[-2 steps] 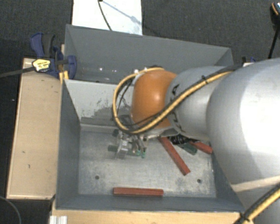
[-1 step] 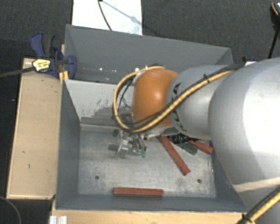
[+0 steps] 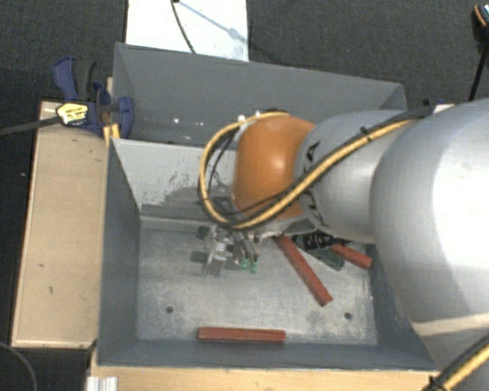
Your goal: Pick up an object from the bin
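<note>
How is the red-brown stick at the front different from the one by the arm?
The front stick lies level along the bin wall; the slanted stick runs diagonally. The front stick lies alone, fully seen; the slanted stick's top end goes under the arm. Both are long, red-brown and flat.

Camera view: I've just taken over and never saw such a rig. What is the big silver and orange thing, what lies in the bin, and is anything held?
You look down into a grey metal bin from above, a little to one side. The silver mass entering from the picture's right is a robot arm; the orange dome and the cables are parts of its wrist, not loose things. Under the dome sits its pincer, low over the bin's floor near the middle. On the floor lie a reddish-brown bar along the near wall, a second reddish bar slantwise right of the pincer, and small red, dark and green pieces beside the arm. Whether it holds anything I cannot tell.
</note>
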Robot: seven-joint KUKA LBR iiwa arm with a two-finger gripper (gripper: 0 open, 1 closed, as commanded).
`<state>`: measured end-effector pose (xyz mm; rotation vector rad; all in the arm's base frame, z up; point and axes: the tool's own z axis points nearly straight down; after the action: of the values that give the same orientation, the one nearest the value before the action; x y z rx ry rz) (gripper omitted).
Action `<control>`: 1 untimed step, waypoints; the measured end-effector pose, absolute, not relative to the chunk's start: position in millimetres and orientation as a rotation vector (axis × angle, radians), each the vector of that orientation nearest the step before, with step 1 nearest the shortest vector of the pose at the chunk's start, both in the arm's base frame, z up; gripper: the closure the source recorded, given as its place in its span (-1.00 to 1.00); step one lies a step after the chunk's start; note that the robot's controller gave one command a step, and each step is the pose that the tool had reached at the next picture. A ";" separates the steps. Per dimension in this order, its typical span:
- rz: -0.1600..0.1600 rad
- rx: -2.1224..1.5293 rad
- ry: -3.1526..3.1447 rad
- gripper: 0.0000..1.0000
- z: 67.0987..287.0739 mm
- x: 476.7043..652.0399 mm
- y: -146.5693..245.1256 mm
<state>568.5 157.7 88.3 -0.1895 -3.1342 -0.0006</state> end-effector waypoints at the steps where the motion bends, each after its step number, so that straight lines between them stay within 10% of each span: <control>1: -0.002 -0.190 -3.137 1.00 106.2 569.1 157.9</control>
<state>569.1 157.9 106.2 -0.1900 -3.1366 -0.0022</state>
